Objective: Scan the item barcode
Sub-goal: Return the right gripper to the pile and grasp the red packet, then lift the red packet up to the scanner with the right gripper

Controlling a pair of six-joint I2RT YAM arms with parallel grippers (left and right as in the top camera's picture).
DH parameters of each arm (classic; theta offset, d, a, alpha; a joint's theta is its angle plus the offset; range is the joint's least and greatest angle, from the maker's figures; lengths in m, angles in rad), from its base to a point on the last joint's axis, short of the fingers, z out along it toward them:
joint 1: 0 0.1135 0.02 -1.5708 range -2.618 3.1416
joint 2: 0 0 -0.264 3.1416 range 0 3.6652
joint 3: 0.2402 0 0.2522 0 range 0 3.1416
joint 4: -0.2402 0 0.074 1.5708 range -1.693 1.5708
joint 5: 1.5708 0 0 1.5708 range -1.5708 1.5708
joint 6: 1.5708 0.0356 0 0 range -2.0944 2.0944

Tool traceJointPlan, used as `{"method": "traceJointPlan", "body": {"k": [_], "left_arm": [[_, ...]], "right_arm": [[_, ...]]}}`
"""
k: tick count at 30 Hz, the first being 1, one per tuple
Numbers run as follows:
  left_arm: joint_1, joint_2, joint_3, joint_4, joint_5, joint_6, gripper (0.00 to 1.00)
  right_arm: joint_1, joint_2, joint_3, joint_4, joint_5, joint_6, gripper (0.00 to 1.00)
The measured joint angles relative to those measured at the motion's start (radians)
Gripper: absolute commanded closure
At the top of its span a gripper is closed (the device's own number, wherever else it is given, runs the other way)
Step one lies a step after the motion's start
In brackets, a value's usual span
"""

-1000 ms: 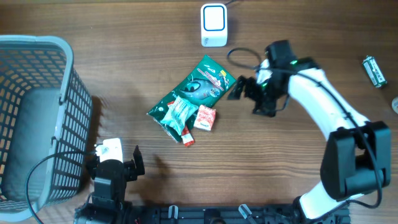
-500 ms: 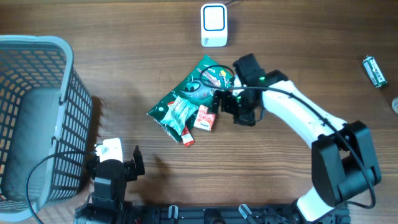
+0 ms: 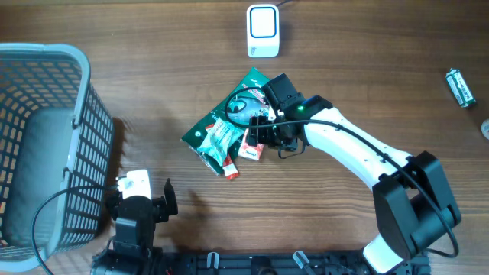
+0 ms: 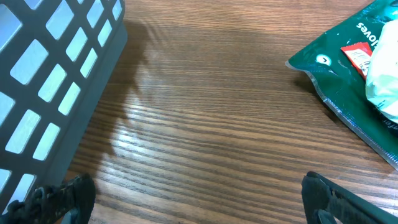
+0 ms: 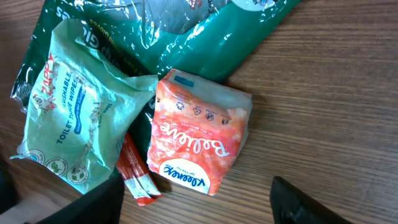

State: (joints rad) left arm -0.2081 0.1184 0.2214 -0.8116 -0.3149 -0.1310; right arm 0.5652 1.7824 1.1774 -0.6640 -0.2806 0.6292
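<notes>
Right hand (image 5: 198, 186) spread, fingers either side of the orange tissue pack (image 5: 198, 140), no contact. Pack lies on the bench (image 3: 344, 61) against the green pouch (image 5: 205, 37). Left hand (image 4: 198, 183) spread, low beside the basket (image 4: 56, 93).

A grey plastic basket (image 3: 40, 52) stands well left of the right gripper (image 3: 257, 136) — a green battery (image 3: 460, 85) lies far right of it, on the wooden table (image 3: 153, 46).

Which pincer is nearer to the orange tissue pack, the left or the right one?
Right. The right pincer hangs directly over the orange tissue pack, fingers apart; the left pincer sits far off, beside the grey basket.
</notes>
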Motion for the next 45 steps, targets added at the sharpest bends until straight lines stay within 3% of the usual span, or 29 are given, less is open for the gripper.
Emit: {"method": "traceJointPlan", "body": {"k": [5,7,8,11,12,19,22,24,28,32,35,45], "left_arm": [[0.0,0.0,0.0,0.0,0.0,0.0,0.0],[0.0,0.0,0.0,0.0,0.0,0.0,0.0],[0.0,0.0,0.0,0.0,0.0,0.0,0.0],[0.0,0.0,0.0,0.0,0.0,0.0,0.0],[0.0,0.0,-0.001,0.0,0.0,0.0,0.0],[0.0,0.0,-0.001,0.0,0.0,0.0,0.0],[0.0,0.0,-0.001,0.001,0.0,0.0,0.0],[0.0,0.0,-0.001,0.0,0.0,0.0,0.0],[0.0,0.0,-0.001,0.0,0.0,0.0,0.0],[0.0,0.0,-0.001,0.0,0.0,0.0,0.0],[0.0,0.0,-0.001,0.0,0.0,0.0,0.0],[0.0,0.0,-0.001,0.0,0.0,0.0,0.0]], "right_arm": [[0.0,0.045,0.0,0.025,0.01,-0.001,0.35],[0.0,0.096,0.0,0.048,0.016,-0.001,0.44],[0.0,0.122,0.0,0.057,0.016,0.002,0.58],[-0.001,0.157,0.009,0.068,-0.003,-0.003,0.8],[-0.001,0.163,0.01,0.07,-0.024,-0.001,0.96],[-0.073,0.163,0.018,0.008,-0.146,-0.096,0.96],[-0.182,0.109,0.003,-0.018,-0.383,-0.315,0.96],[-0.251,0.041,0.003,-0.062,-0.595,-0.547,0.96],[-0.276,0.009,0.003,-0.101,-0.925,-0.88,0.96],[-0.272,0.009,0.002,-0.103,-1.179,-1.009,0.96],[-0.272,0.009,0.002,-0.121,-1.197,-1.004,0.96],[-0.272,0.009,-0.001,-0.347,-0.871,-0.941,0.96]]}}
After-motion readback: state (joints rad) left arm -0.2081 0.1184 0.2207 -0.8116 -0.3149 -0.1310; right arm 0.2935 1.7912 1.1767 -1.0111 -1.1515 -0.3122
